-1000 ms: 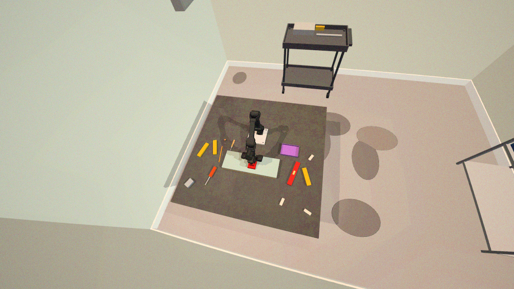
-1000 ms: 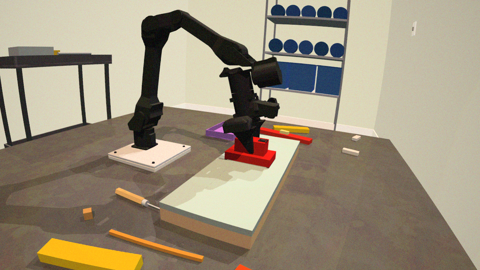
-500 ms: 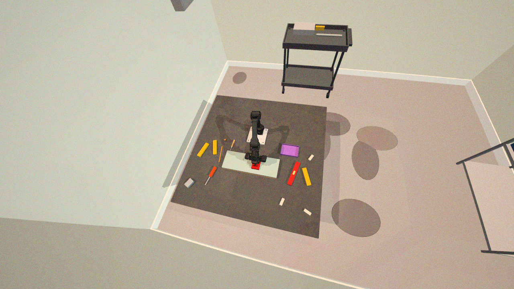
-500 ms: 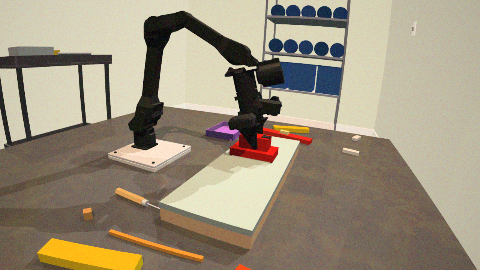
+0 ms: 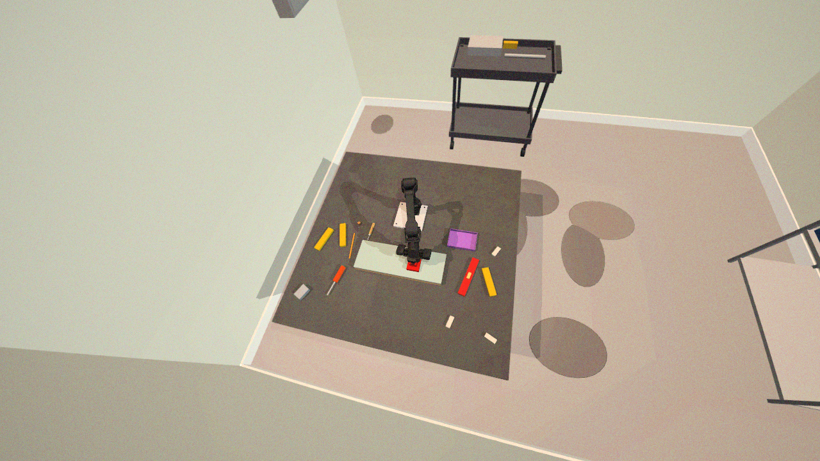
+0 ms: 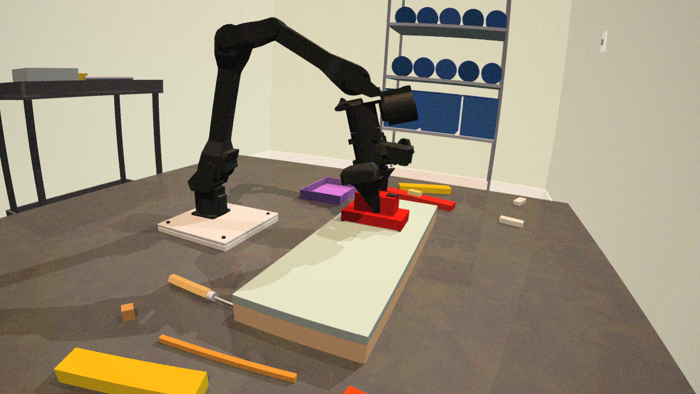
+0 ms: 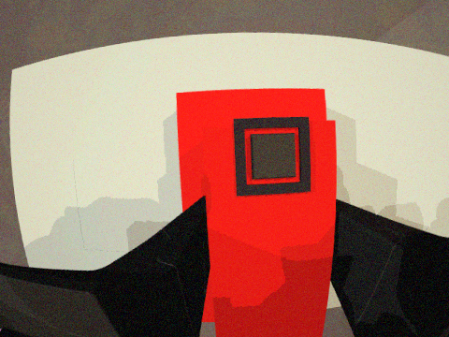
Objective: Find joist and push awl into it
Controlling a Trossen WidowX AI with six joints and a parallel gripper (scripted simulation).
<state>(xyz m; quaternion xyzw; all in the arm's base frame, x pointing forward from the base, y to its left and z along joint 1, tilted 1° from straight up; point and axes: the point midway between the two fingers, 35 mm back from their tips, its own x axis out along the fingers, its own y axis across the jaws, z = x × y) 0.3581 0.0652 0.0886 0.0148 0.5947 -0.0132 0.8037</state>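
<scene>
The gripper (image 6: pixel 375 196) is clamped on the red stud finder (image 6: pixel 375 215), whose base sits flat on the panel (image 6: pixel 337 279) near its tray-side end. Most of the panel's long axis runs away from the gripper, towards the awl (image 6: pixel 196 288). The tray (image 6: pixel 313 192) lies just beyond the gripper, off that near end.

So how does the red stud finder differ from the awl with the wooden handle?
The stud finder is a red block with a dark square window, while the awl is slim, with a tan handle and a metal tip. The stud finder sits flat on the floor panel, clamped in the gripper; the awl lies on the dark mat beside the panel's end, untouched. Both are hand tools.
</scene>
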